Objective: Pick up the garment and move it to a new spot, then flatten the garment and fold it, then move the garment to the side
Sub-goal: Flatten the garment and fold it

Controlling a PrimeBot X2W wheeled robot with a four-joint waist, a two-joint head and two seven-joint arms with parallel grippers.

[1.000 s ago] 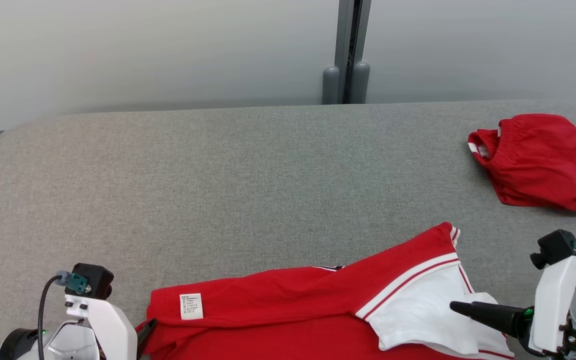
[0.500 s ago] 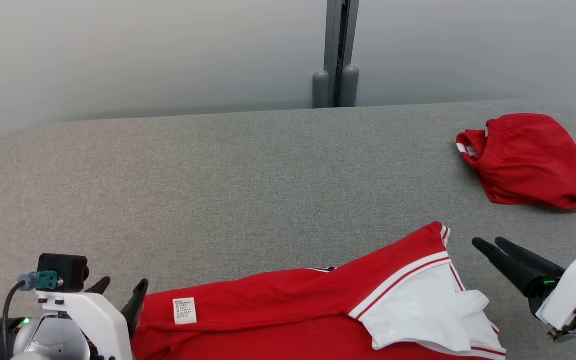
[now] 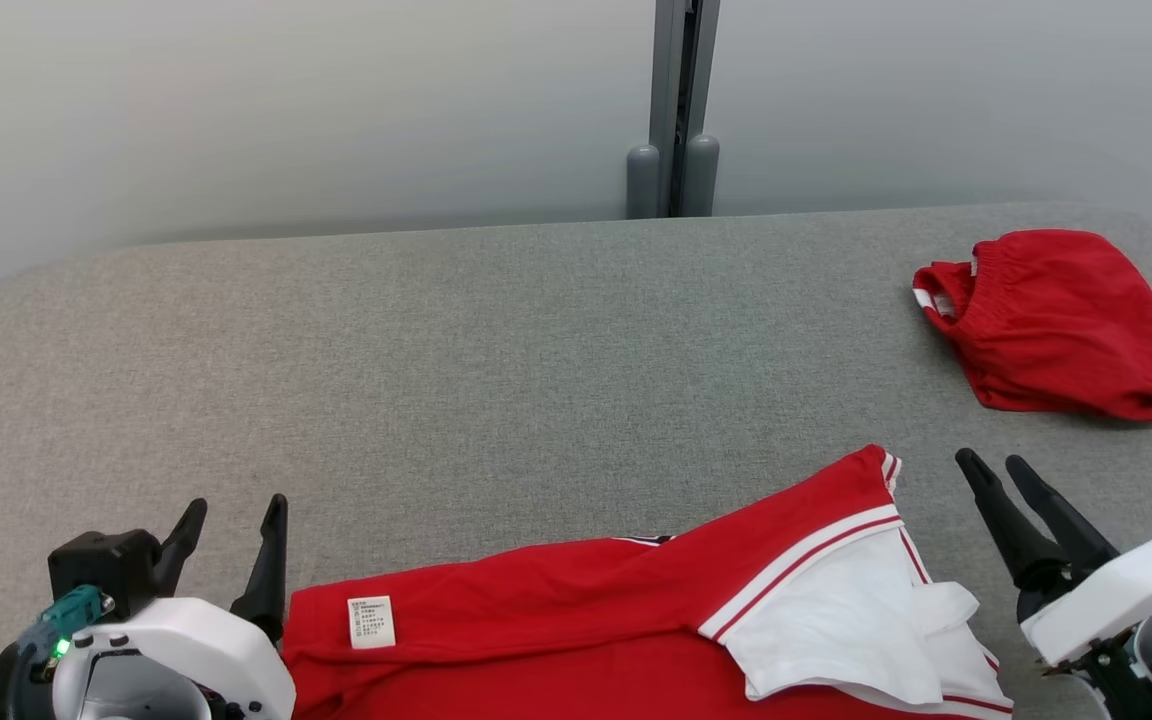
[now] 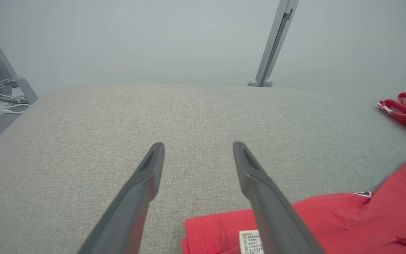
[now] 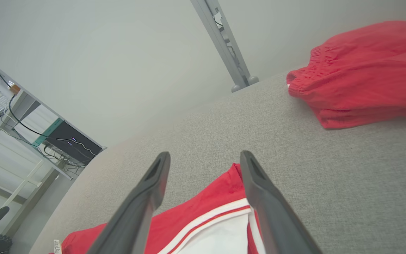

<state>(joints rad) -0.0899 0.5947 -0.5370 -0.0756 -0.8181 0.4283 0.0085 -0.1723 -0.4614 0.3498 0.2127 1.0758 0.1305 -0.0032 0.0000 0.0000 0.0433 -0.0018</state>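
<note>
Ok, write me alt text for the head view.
A red garment with white striped panels lies partly spread along the near edge of a grey fabric-covered table, with the open left gripper and open right gripper at either end, holding nothing. A second, bunched red garment sits at the far right.

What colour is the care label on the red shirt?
The care label is white with small dark print; the head view shows it best.
</note>
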